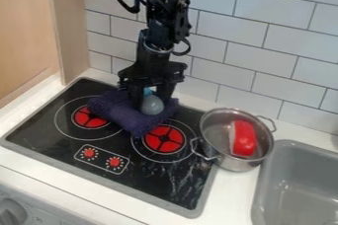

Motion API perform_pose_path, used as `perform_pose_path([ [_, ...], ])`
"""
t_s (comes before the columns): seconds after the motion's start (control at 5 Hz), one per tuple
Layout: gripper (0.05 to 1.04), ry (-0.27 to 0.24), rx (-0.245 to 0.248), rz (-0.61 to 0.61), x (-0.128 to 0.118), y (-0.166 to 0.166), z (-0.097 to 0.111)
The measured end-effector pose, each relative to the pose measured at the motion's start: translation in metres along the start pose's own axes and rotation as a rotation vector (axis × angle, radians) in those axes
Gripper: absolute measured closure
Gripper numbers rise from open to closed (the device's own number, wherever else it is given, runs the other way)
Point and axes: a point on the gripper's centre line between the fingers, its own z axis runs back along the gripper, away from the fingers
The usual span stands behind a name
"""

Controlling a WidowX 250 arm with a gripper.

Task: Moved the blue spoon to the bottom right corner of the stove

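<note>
Right, the pincer [152, 99] is down at the purple cloth [125, 114], blue spoon [152, 105] mostly hidden above its bowl; spread or pinching, I can't tell.

Rumpled purple cloth [125, 115] on flat black glass stove [155, 182]; right, round silver metal pot [232, 163] holding red rounded object [245, 139]; farther right, grey sink [300, 187].

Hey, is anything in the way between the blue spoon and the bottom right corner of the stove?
Nothing visible stands in the way. The straight route from the blue spoon crosses purple cloth and the flat right burner; the metal pot sits to the right of it.
</note>
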Motion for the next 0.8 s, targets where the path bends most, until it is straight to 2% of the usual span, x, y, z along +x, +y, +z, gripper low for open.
perform_pose_path([
  [0.4,0.46,-0.064,-0.021,0.019,0.003,0.0,0.025],
  [0.8,0.46,-0.102,-0.071,-0.035,-0.034,-0.006,0.052],
])
